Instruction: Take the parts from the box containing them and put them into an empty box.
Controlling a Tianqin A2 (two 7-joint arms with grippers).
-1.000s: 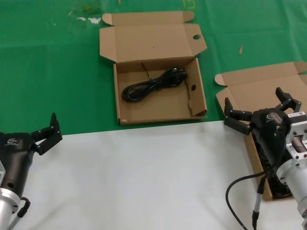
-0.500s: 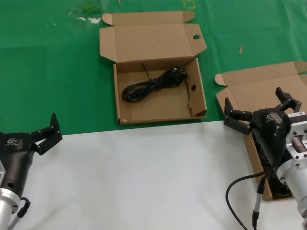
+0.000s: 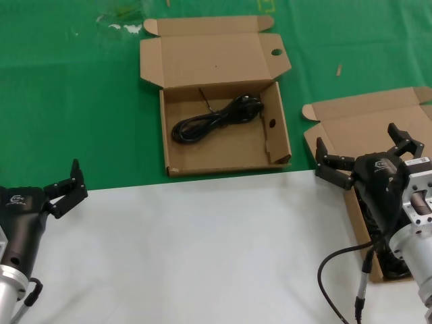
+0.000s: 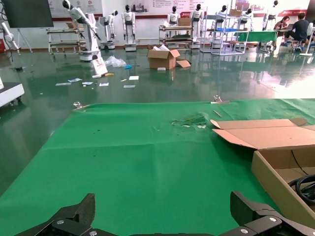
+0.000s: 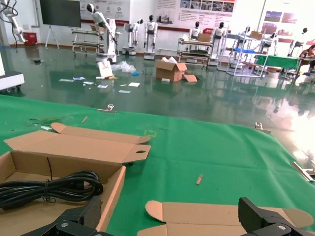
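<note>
Nothing has moved since the earlier pictures: both arms and both boxes sit just where they were.

Nearest, at about 8 o'clock in the head view, the left gripper [image 3: 65, 186] waits over the white part of the worktop [image 3: 202, 250]. Its jaws are spread wide and hold nothing. A small white logo is on its black body, but it is too small to read.

At about 4 o'clock, the right gripper [image 3: 364, 156] hangs over the box containing them [image 3: 364, 125], the brown box at the right edge. Its jaws are also wide apart and hold nothing. It has the same small logo, also too small to read. Dark cords show inside that box just under the arm, but the arm hides most of them. A thick black robot cable [image 3: 337, 263] loops down from this arm.

Farther off, near 12 o'clock, the empty box [image 3: 223, 152] lies open on the green cloth [image 3: 81, 101], well apart from both grippers. It has a round hole in its lid corner. It is not really empty: one of the parts [image 3: 216, 118], a looped black cord, lies inside it, toward the far side. The right wrist view shows this cord [image 5: 49, 189] resting on the box floor.

Far behind, in the wrist views, white robots stand in a hall with wall posters whose writing cannot be read.
</note>
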